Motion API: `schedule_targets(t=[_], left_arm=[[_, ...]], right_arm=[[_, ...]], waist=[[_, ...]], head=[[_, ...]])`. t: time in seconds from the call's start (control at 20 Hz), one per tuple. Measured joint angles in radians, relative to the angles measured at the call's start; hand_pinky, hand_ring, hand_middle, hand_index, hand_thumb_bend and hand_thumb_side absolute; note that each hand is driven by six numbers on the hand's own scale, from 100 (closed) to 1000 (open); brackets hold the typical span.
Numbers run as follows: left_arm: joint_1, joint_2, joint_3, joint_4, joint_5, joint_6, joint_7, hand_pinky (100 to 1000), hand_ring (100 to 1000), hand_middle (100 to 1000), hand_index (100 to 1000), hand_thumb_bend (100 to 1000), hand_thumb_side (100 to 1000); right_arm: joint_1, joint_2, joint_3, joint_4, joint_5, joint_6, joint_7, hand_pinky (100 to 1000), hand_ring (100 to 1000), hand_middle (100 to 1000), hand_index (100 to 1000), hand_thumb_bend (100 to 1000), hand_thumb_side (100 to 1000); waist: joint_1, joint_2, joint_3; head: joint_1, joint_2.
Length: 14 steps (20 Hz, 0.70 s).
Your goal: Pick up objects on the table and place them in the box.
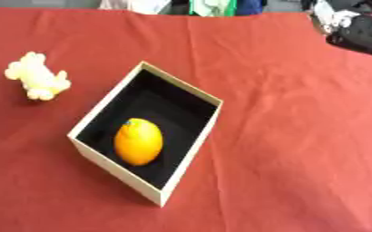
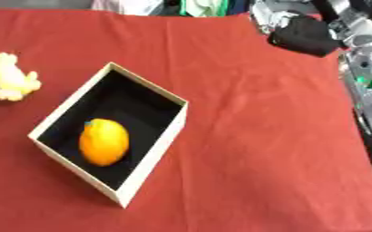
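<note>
An open box (image 1: 191,153) with cream walls and a black inside sits askew in the middle of the red cloth. An orange fruit (image 1: 138,141) lies inside it, toward the near end. A pale yellow plush toy (image 1: 37,76) lies on the cloth to the left of the box, apart from it. My right hand (image 2: 304,34) hangs high at the far right, well away from the box, dark and blurred, with nothing seen in it. The left hand's dark fingertips just show at the left edge.
The red cloth (image 1: 300,136) covers the whole table. My right arm's silver and black parts (image 2: 367,59) run down the right edge. Coloured items (image 1: 213,6) lie beyond the table's far edge.
</note>
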Motion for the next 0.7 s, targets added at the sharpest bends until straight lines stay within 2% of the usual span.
schedule_targets(t=[0.15, 0.3, 0.55, 0.7], left_arm=[[-0.053, -0.027, -0.017, 0.078, -0.015, -0.036, -0.017, 765, 875, 829, 902, 268, 768], [-0.097, -0.056, -0.031, 0.146, -0.042, -0.066, -0.026, 767, 878, 834, 910, 304, 736], [-0.148, -0.104, -0.047, 0.232, -0.124, -0.111, -0.016, 776, 894, 832, 930, 494, 588], [-0.164, -0.121, -0.055, 0.260, -0.193, -0.132, 0.004, 765, 883, 815, 930, 527, 520]], right_arm=[[-0.001, 0.009, -0.004, 0.000, -0.002, 0.003, -0.002, 792, 720, 600, 985, 100, 660], [-0.003, 0.014, -0.005, 0.000, -0.005, 0.005, -0.002, 791, 717, 598, 985, 100, 674], [-0.007, 0.027, -0.005, 0.000, -0.010, 0.009, -0.002, 789, 712, 593, 985, 100, 680], [-0.014, 0.032, -0.005, 0.000, -0.014, 0.011, -0.004, 787, 710, 591, 985, 100, 688]], waist=[[0.001, -0.003, -0.004], [0.005, -0.005, -0.010], [0.004, -0.005, -0.020], [0.002, -0.005, -0.024]], head=[[0.009, 0.000], [0.018, -0.001], [0.028, -0.002], [0.031, -0.004]])
